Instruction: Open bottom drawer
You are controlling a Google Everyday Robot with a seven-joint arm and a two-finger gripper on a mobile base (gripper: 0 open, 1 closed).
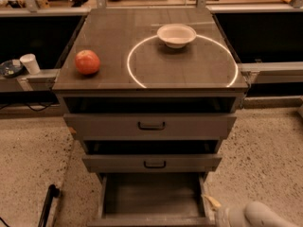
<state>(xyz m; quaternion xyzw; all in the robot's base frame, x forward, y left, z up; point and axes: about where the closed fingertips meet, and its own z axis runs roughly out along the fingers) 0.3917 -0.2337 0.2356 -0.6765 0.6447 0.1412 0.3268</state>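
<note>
The bottom drawer (151,202) of the grey cabinet stands pulled far out, and I look down into its bare inside. Its front runs along the lower edge of the view and its handle is out of sight. My gripper (221,216) sits at the drawer's right front corner, low on the right, with the white arm (260,216) behind it. The middle drawer (118,163) and top drawer (104,126) each stick out a little, with black loop handles.
A red apple (87,62) and a white bowl (176,35) lie on the cabinet top (142,74). A white cup (31,63) stands on a ledge at the left. A black rod (47,205) lies on the speckled floor left of the drawer.
</note>
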